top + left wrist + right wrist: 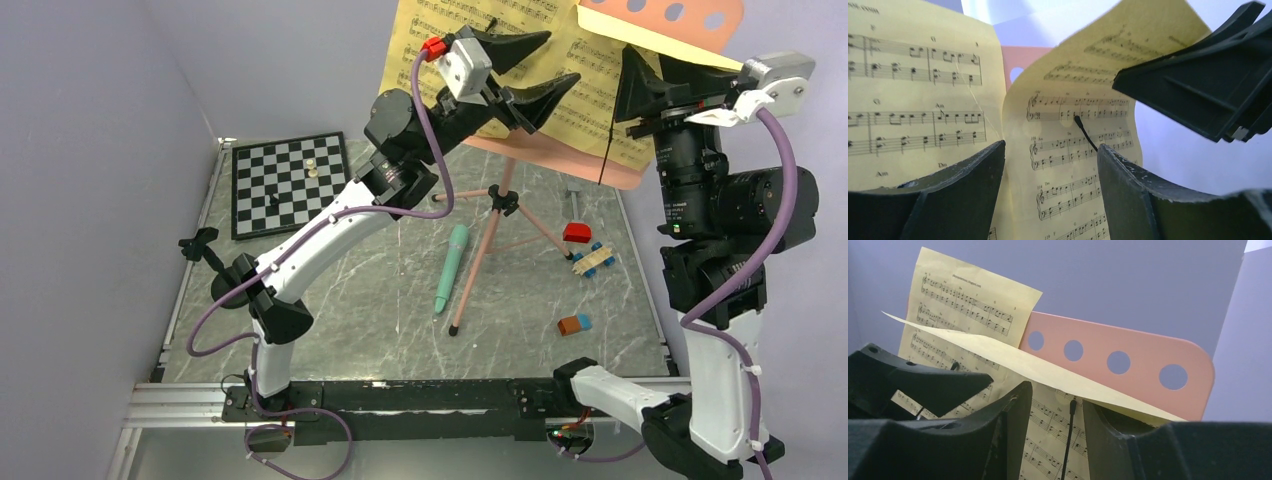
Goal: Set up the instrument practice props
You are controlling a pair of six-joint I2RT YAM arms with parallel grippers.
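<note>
Both sets of jaws look open to us. The drooping yellow printed sheet-music page [1048,372] hangs at 12 o'clock off our right gripper [1055,400], its edge running 10-to-4. The left gripper [1050,150] is farther off.

The top camera looks down over the table [350,290]; both wrist cameras closely face the sheet-music pages [1068,165].

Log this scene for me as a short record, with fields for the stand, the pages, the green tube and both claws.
music stand: upright on tripod legs, pink perforated panel
sheet music: yellow pages on the stand, one curling forward
green tube: lying on the table beside the stand's legs
left claw: open, raised before the pages
right claw: open, raised beneath the curling page
chessboard: far left of the table
</note>
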